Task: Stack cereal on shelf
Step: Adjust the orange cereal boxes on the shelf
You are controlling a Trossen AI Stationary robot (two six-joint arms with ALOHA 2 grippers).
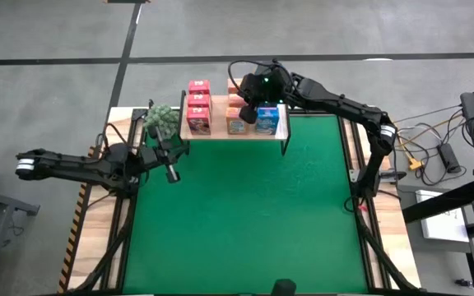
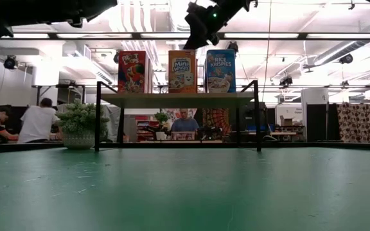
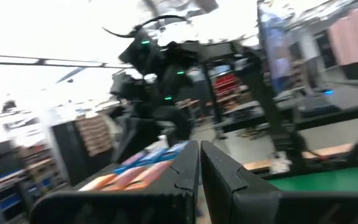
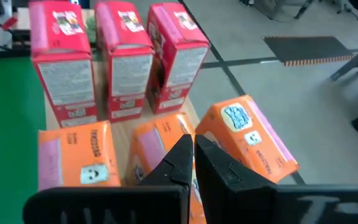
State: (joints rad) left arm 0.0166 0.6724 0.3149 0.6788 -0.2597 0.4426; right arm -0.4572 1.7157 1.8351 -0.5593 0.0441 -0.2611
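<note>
The right tool [image 4: 193,163], fingers together and empty, hangs over 3 orange cardboard cereal boxes [image 4: 166,163] on the light wooden shelf [image 1: 220,134]. The rearmost orange box [image 4: 248,138] sits skewed at the shelf's edge, so a careless nudge could tip it off. The left tool [image 3: 199,180], also together, waits beside the counter [image 1: 245,214].

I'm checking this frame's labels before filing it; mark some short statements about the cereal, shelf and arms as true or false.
1. Three pink-red boxes stand in a row on the shelf. True.
2. One orange box is tilted out of line with the others. True.
3. The right gripper waits low over the bare green mat. False: it hangs above the shelf's boxes, jaws shut.
4. The left gripper holds a blue box. False: it is shut on nothing, near the plant.
</note>
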